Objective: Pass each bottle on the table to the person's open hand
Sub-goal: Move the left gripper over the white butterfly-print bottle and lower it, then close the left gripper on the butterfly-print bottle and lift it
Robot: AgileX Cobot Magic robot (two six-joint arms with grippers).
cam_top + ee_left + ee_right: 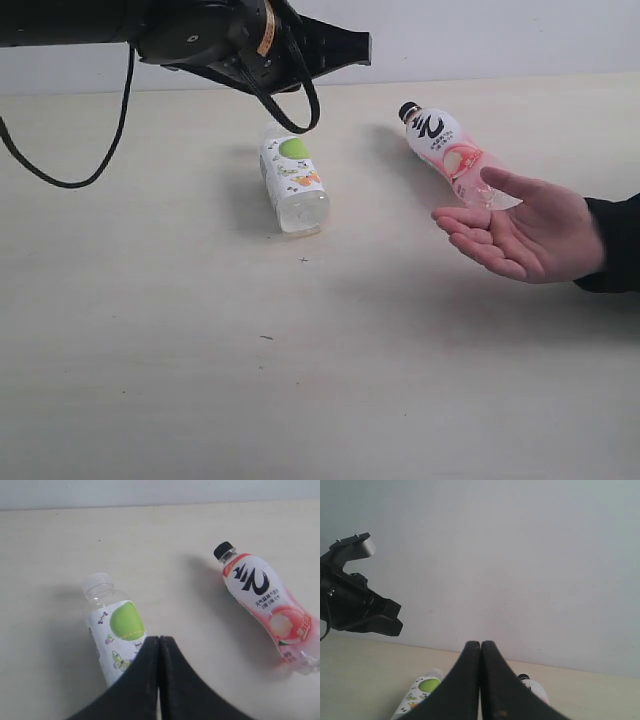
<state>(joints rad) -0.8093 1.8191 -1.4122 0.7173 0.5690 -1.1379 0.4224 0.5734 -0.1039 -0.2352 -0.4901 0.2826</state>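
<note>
Two bottles lie on the table. A white-capped one with a green-lime label rests at the middle back. To its right lies a black-capped pink bottle, its base just behind the person's open hand, held palm up at the right. My left gripper hangs shut and empty above the green-lime bottle. My right gripper is shut and empty, raised in front of both bottles; the exterior view does not show it. The other bottles are out of view.
The left arm and its black cable cross the upper left. A pale wall runs behind the table. The right wrist view catches the left arm's head, the green-lime bottle and the pink bottle.
</note>
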